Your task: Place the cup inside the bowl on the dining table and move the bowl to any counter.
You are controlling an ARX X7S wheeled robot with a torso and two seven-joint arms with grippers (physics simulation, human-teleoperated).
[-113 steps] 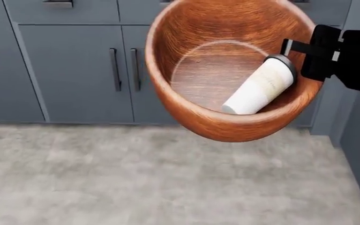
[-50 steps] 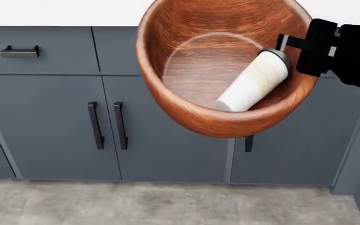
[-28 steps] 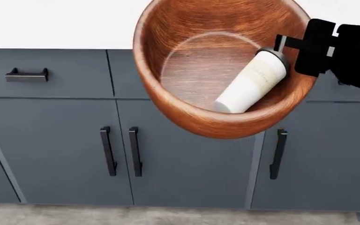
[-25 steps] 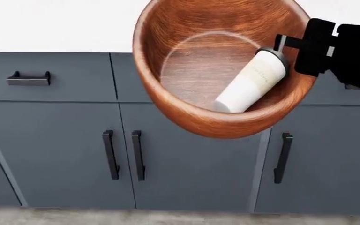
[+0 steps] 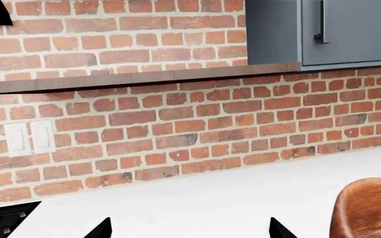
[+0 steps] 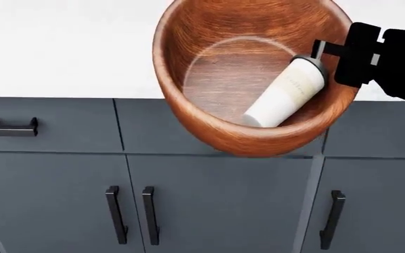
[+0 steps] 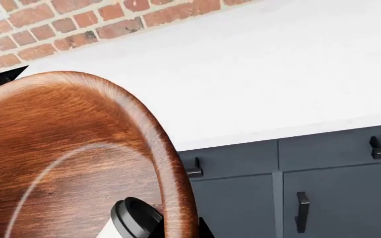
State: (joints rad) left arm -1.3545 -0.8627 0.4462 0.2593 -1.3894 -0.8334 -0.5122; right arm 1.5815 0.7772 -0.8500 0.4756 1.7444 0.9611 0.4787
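While we carry the load toward the worktop, this is how it reads to us.

Counter: the smooth white stone counter (image 6: 61, 47) backed by a red brick wall (image 5: 144, 114) lies beyond our right fingers and below the held rim; dark grey cabinet fronts (image 6: 210, 205) drop beneath its near edge.

Bowl: the large deep reddish-brown wooden bowl (image 6: 210, 126) hangs tilted in the air, its wall clamped by our right gripper (image 6: 329, 52), one finger inside and the rest outside. We judge it stiff, thick-walled and fairly heavy, so a rim hold will lever against the fingers.

Cup: the small white paper cup with a black lid (image 6: 285, 95) lies on its side inside the bowl, lid just beside the inner finger. We judge it light and free to roll.

Left gripper: our left gripper (image 5: 189, 229) stands with fingers apart, holding nothing, the bowl's edge beside them.

Room: we judge the counter ahead broad; the near edge must be cleared by the bowl's underside.
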